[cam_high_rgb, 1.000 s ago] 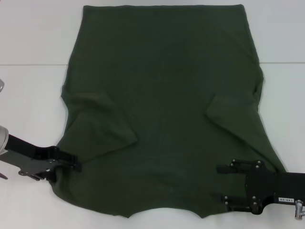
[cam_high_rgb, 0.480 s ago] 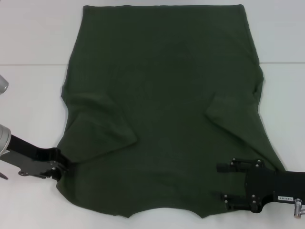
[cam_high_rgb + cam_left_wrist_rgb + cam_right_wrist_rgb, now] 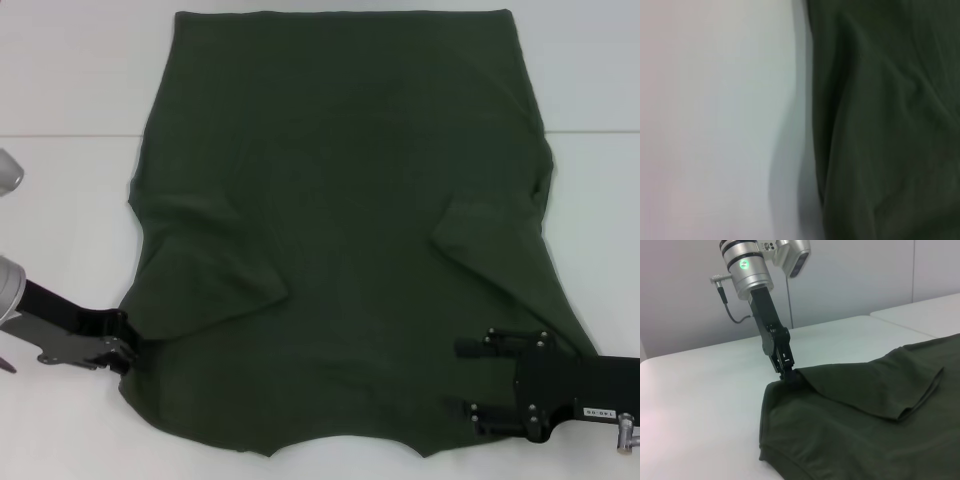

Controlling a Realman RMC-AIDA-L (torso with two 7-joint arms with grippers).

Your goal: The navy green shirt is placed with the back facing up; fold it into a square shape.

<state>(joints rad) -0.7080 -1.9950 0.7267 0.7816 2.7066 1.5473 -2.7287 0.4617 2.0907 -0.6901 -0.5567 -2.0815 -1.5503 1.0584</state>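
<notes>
One navy green shirt [image 3: 345,230] lies spread flat across the middle of a white table [image 3: 70,200], plain back up. Soft matte knit, dark olive, no print showing. Both short sleeves are folded inward onto the body: one flap at about 8 o'clock from the shirt's centre, one at about 3 o'clock, each a blunt triangle with a raised edge. The straight hem sits at 12 o'clock, the curved neckline dips at 6 o'clock. Shallow wrinkles run through the lower left part; the rest is smooth.

Table is smooth, pale and matte, with a thin seam line running across it behind the shirt's upper third. In the right wrist view a plain grey-white wall stands behind the table, and a second white tabletop edge shows off to one side.

Two grippers, both black metal. The left gripper [image 3: 128,345] is at 8 o'clock, at the shirt's shoulder corner – its fingers are clenched on the cloth edge, and the right wrist view shows the fabric pinched and lifted slightly into a peak there [image 3: 788,374]. The right gripper [image 3: 462,380] is at 4 o'clock, over the shirt near the other shoulder, its two fingers spread apart, gripping nothing.

The left wrist view shows only shirt edge against white table.
</notes>
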